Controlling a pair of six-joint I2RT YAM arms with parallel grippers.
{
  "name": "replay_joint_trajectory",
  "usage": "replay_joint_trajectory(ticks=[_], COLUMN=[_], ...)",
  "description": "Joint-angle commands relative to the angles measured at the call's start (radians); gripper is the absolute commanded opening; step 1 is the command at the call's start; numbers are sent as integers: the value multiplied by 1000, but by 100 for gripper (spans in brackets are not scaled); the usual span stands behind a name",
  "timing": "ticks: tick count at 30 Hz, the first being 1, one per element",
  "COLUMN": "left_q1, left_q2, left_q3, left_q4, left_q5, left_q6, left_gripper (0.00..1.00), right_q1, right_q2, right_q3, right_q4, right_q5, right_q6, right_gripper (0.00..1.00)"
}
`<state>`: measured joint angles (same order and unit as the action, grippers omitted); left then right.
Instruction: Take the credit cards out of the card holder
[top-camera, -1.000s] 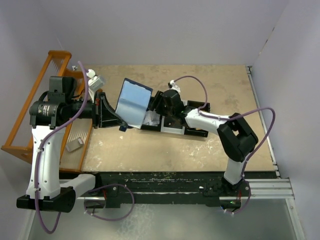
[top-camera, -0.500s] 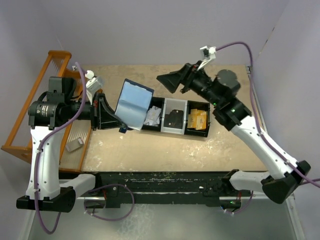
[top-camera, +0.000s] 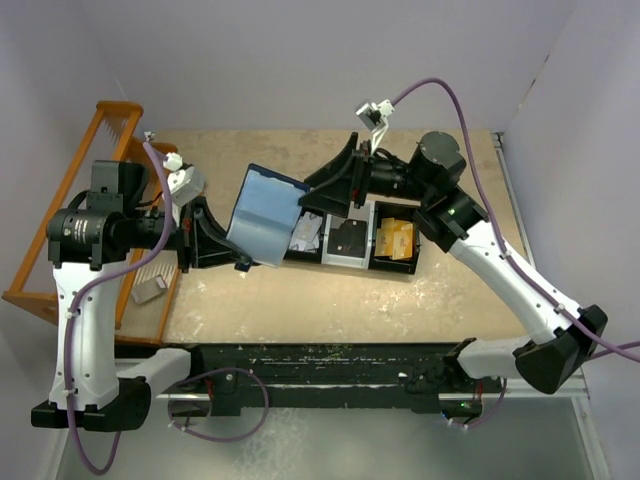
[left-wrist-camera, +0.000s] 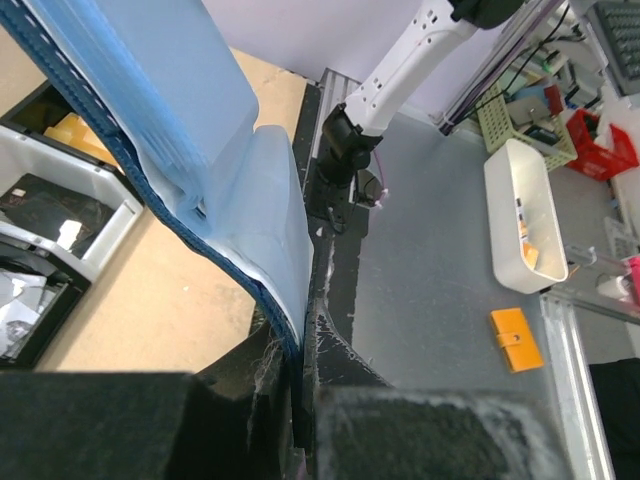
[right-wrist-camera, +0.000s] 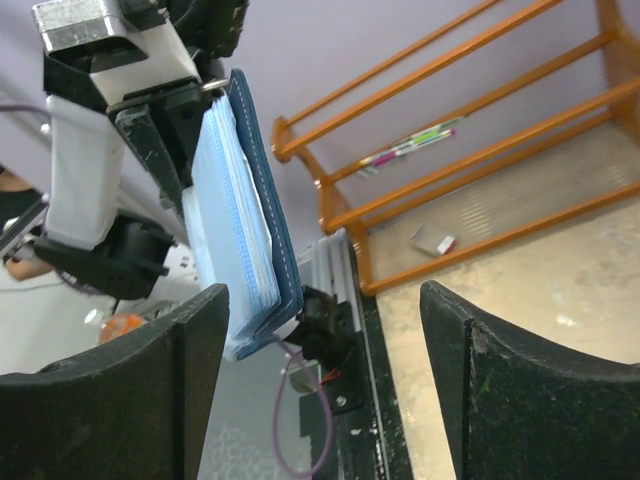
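The card holder (top-camera: 264, 213), navy outside and pale blue inside, hangs open above the table. My left gripper (top-camera: 236, 256) is shut on its lower edge. In the left wrist view the jaws (left-wrist-camera: 296, 372) pinch the holder's blue leaf (left-wrist-camera: 210, 150). My right gripper (top-camera: 322, 192) is open and empty, right beside the holder's right edge. In the right wrist view the holder (right-wrist-camera: 247, 215) stands edge-on just ahead of my left finger (right-wrist-camera: 150, 400), with my gripper (right-wrist-camera: 322, 292) open wide. I see no card sticking out of the holder.
A black three-compartment tray (top-camera: 412, 268) lies under the right gripper, holding white pieces (top-camera: 305, 232), a black card (top-camera: 348, 238) and orange cards (top-camera: 396, 238). An orange rack (top-camera: 70, 215) stands at the left with a small grey item (top-camera: 150, 290) on it.
My right gripper lifted out of the tray, swung up to the back right, then came left to the holder's edge. The left gripper kept hold and tilted the holder slightly.
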<state>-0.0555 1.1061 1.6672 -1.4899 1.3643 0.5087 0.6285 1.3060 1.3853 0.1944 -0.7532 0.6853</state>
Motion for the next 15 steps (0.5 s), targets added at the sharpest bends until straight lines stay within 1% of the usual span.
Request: replay_joint_trajectory(ticks=[1, 7, 9, 13, 14, 15], left_q1=[-4, -3, -3, -4, -3, -4], left_q2=[-7, -4, -2, -2, -2, -3], left_q3=[29, 9, 8, 9, 9, 7], left_q4=[-53, -56, -56, -52, -50, -43], left_q5=[7, -4, -6, -26, -34, -41], left_q6=[149, 168, 171, 174, 175, 170], left_gripper=[0, 0, 0, 0, 0, 0], right_q1=[12, 32, 38, 47, 47, 49], right_q2=[2, 21, 28, 35, 33, 32], right_q3=[50, 30, 22, -15, -21, -23], right_q4=[99, 223, 252, 398, 424, 432], right_q5=[-167, -238, -254, -288, -296, -298], right_q6=[34, 121, 150, 246, 266, 273], right_gripper=[74, 58, 49, 32, 26, 23])
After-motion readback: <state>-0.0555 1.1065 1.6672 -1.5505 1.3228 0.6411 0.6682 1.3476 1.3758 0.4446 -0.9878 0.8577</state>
